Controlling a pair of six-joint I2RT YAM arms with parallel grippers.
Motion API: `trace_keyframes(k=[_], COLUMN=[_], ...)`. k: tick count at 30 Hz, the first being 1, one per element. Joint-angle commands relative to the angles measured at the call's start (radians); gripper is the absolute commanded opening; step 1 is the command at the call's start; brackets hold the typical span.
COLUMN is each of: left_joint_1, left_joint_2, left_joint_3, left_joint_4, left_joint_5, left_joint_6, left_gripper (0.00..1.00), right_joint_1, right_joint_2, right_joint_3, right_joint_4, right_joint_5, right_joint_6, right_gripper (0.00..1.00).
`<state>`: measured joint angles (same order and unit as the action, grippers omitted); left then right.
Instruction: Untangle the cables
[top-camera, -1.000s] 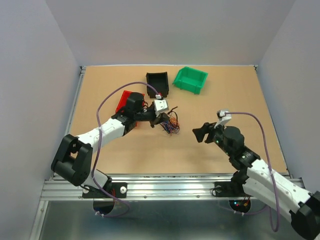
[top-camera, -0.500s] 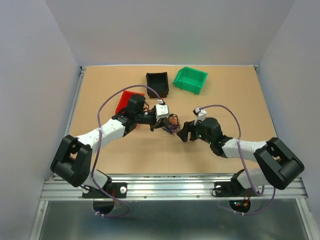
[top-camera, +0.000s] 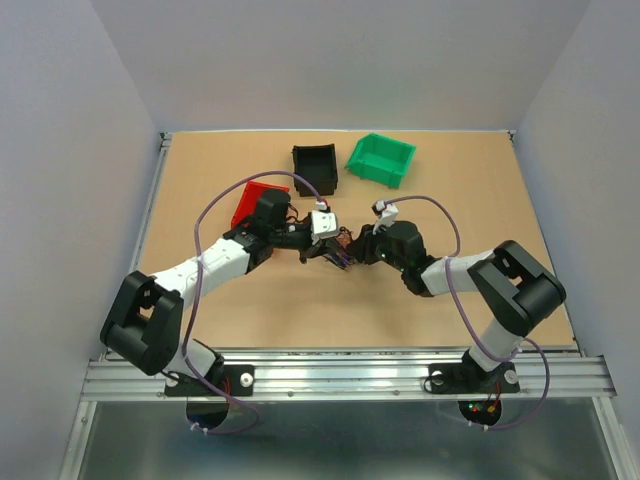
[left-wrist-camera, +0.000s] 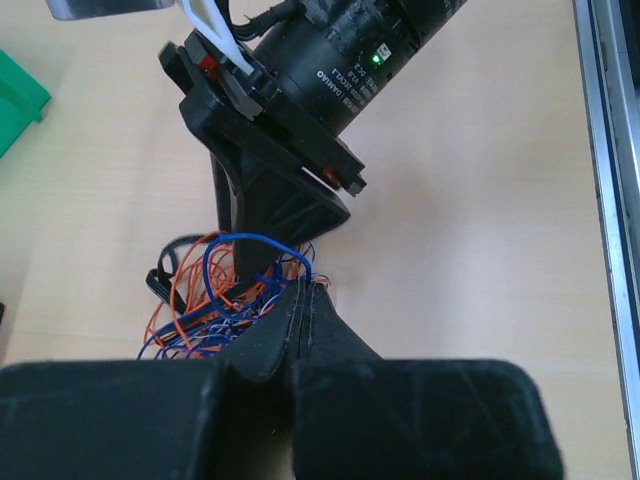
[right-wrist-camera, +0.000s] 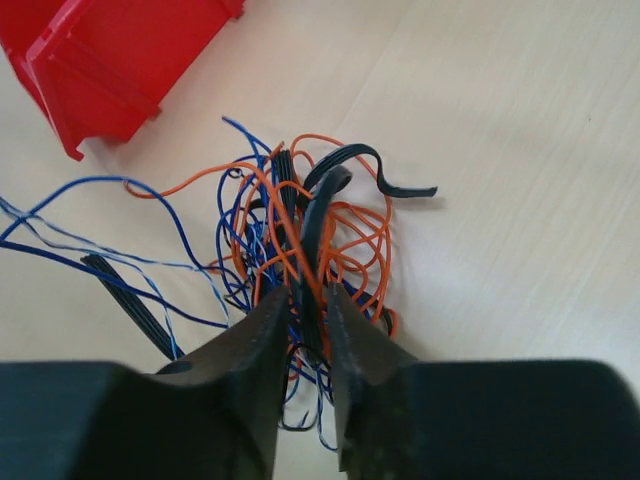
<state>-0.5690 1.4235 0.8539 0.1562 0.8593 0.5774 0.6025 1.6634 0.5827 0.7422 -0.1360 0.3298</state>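
Left of centre in the top view, beside the red bin, my left gripper has its jaws pressed together on strands of the cables, which lie mid-frame on the table; just right, my right gripper pinches black and orange strands, jaws nearly closed.

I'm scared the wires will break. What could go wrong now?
Both hands pinch the same knot of cables. If the left hand and right hand pull apart, the loops could tighten instead of loosening, or a thin wire could snap. The two hands sit very close, so they might bump.
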Motion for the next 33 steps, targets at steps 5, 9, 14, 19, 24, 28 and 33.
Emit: trace_keyframes(k=[5, 9, 14, 19, 24, 28, 33], left_joint_1=[-0.005, -0.008, -0.1, -0.195, -0.233, -0.255, -0.29], left_joint_2=[-0.142, -0.219, -0.288, -0.32, -0.362, -0.341, -0.314], left_joint_3=[-0.075, -0.148, -0.197, -0.251, -0.315, -0.325, -0.338], left_joint_4=[0.184, 0.256, 0.258, 0.302, 0.393, 0.456, 0.531], left_joint_5=[-0.123, -0.147, -0.193, -0.272, -0.324, -0.41, -0.511], left_joint_6=[-0.069, -0.065, 0.012, 0.053, 0.07, 0.062, 0.055], left_gripper=[0.61, 0.68, 0.68, 0.67, 0.69, 0.71, 0.74], right_joint_1=[-0.001, -0.001, 0.0, -0.001, -0.001, -0.001, -0.001], right_joint_2=[-0.166, -0.311, -0.462, -0.58, -0.665, -0.683, -0.68], right_joint_3=[-0.065, -0.136, -0.146, -0.13, -0.13, -0.119, -0.135], right_joint_4=[0.109, 0.112, 0.079, -0.01, -0.052, -0.082, -0.083], right_joint_5=[-0.013, -0.03, -0.062, -0.011, -0.025, -0.033, -0.016], right_joint_6=[0.006, 0.037, 0.109, 0.172, 0.196, 0.198, 0.213], right_gripper=[0.08, 0.02, 0.0, 0.0, 0.01, 0.0, 0.01])
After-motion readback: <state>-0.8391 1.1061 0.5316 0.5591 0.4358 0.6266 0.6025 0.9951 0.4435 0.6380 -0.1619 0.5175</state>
